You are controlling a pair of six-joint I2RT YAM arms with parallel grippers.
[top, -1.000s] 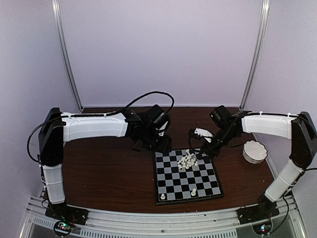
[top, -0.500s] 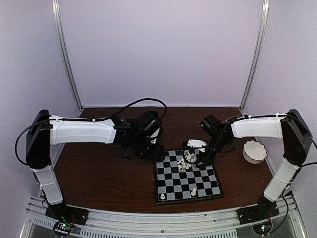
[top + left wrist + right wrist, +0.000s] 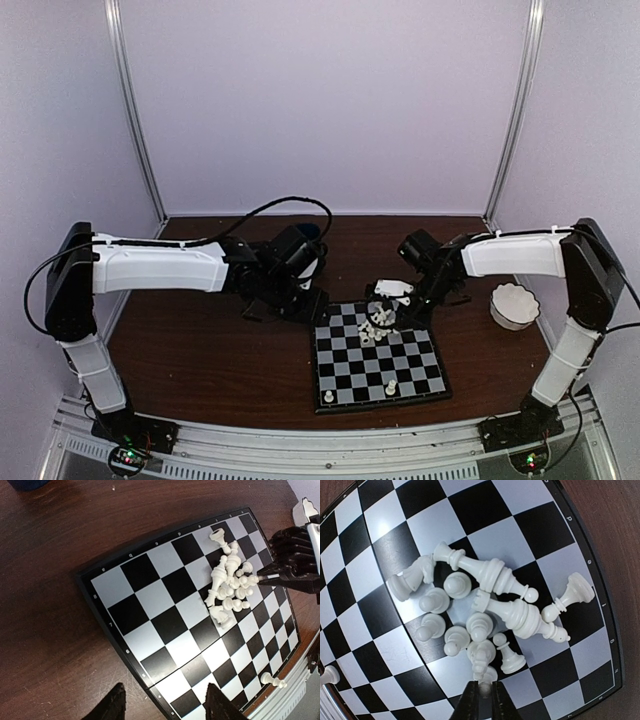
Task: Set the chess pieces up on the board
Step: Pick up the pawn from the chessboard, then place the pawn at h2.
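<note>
The board (image 3: 415, 370) lies flat on the brown table right of centre. Several white chess pieces (image 3: 377, 322) lie tumbled in a heap on its far squares, also seen in the left wrist view (image 3: 230, 587) and the right wrist view (image 3: 485, 605). Two more pieces stand alone near the front edge (image 3: 328, 398) (image 3: 391, 387). My right gripper (image 3: 483, 696) is down at the right side of the heap, its fingers pinched on a small white piece (image 3: 483, 686). My left gripper (image 3: 167, 707) is open and empty, hovering over the board's left edge (image 3: 115, 645).
A white scalloped bowl (image 3: 514, 305) stands on the table to the right of the board. A dark blue object (image 3: 25, 484) sits at the far left corner of the left wrist view. The right gripper's black fingers (image 3: 272, 575) show there against the heap.
My right gripper has come down onto the heap and pinched a piece. My left arm has drawn back slightly to the left.
</note>
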